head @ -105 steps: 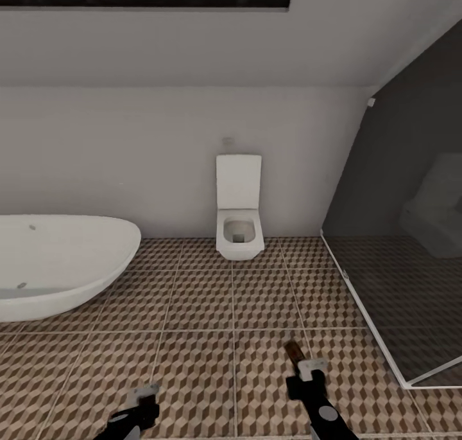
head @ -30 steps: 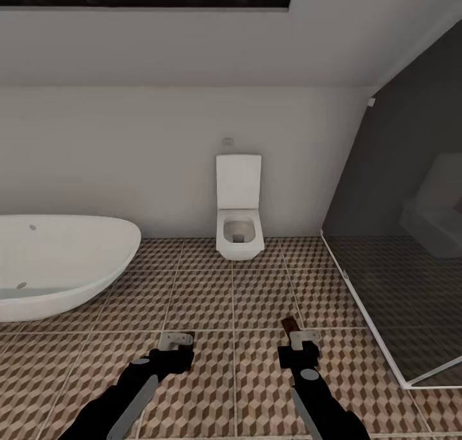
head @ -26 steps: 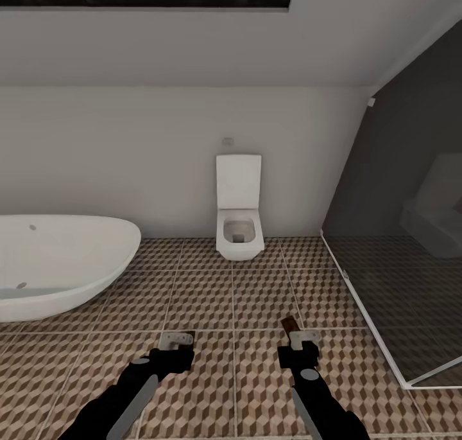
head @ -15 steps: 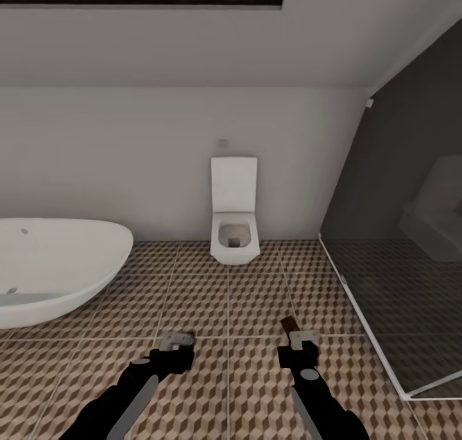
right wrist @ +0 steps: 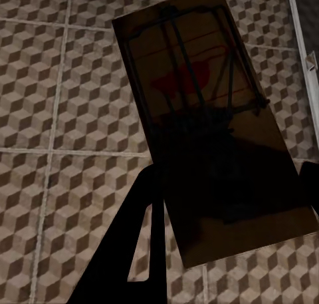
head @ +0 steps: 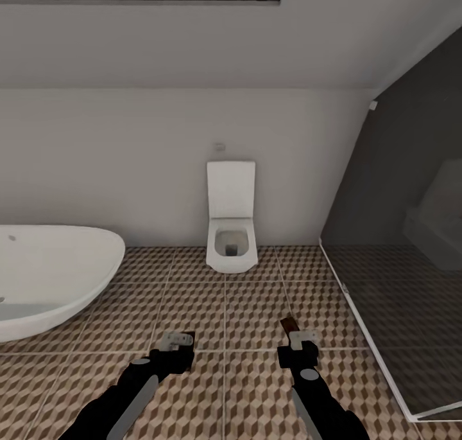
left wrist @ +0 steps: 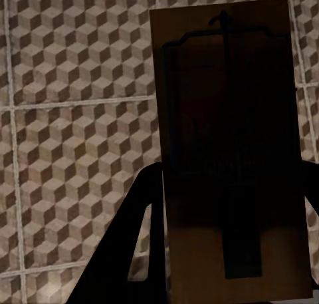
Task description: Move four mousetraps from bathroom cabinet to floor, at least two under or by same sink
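Each gripper holds one mousetrap above the bathroom floor [head: 250, 305], which has brown, beige and white cube tiles. My left gripper [head: 176, 341] is shut on a flat tan mousetrap [left wrist: 226, 151] with a dark wire bar, seen close in the left wrist view. My right gripper [head: 298, 336] is shut on another mousetrap [head: 290, 325]. The right wrist view shows that mousetrap [right wrist: 212, 124] tilted, with a red mark and dark spring bars. The cabinet and the sink are out of view.
A white oval bathtub [head: 51, 279] stands at the left. A white square toilet [head: 231, 234] is against the far wall ahead. The glass-walled shower [head: 398, 299] with its pale frame runs along the right. Open tiled floor lies between them.
Both arms have come up and forward since 3.5 s ago, each keeping its mousetrap. In the last second the camera has shifted, so toilet and tub sit further left.
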Robot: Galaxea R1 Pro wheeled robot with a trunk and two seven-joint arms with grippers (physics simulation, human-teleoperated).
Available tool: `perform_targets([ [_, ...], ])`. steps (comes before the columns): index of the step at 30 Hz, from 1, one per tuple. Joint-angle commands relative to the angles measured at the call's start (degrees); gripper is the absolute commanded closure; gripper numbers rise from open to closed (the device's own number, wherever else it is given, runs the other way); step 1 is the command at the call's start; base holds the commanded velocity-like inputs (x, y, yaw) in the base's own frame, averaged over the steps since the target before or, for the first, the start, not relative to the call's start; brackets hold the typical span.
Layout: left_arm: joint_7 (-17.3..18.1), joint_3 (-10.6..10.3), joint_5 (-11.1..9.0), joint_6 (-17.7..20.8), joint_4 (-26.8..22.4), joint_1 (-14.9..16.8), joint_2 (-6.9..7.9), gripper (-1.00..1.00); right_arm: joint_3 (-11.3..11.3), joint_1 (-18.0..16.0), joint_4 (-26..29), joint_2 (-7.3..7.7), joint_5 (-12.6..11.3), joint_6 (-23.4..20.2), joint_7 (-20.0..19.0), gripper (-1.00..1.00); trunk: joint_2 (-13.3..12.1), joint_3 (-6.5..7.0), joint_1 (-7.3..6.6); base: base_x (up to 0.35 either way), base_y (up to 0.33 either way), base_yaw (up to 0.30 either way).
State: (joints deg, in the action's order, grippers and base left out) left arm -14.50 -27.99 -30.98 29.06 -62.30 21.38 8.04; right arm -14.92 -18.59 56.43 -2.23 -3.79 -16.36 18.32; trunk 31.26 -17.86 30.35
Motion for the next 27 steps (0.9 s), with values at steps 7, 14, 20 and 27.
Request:
perform_targets([
  [7, -0.7, -0.2, -0.5, 0.2, 0.0, 0.1, 0.07, 1.0, -0.3, 0.0, 0.2, 0.03, -0.4, -0.2, 0.5, 1.0, 0.1, -0.09, 0.05, 0.24, 0.0, 0.0],
  [14, -0.7, -0.2, -0.5, 0.2, 0.2, 0.1, 0.05, 1.0, -0.4, 0.0, 2.6, -0.91, -0.5, -0.1, -0.7, 1.0, 0.1, -0.09, 0.05, 0.248, 0.0, 0.0],
  [20, -0.7, -0.2, -0.5, 0.1, 0.3, 0.1, 0.05, 1.0, -0.4, 0.0, 3.0, -1.49, -0.5, -0.2, -0.8, 1.0, 0.1, -0.39, 0.05, 0.249, 0.0, 0.0],
  [27, -0.7, -0.2, -0.5, 0.2, 0.2, 0.1, 0.05, 1.0, -0.4, 0.0, 3.1, -1.55, -0.5, -0.2, -0.8, 1.0, 0.1, -1.01, 0.05, 0.243, 0.0, 0.0],
])
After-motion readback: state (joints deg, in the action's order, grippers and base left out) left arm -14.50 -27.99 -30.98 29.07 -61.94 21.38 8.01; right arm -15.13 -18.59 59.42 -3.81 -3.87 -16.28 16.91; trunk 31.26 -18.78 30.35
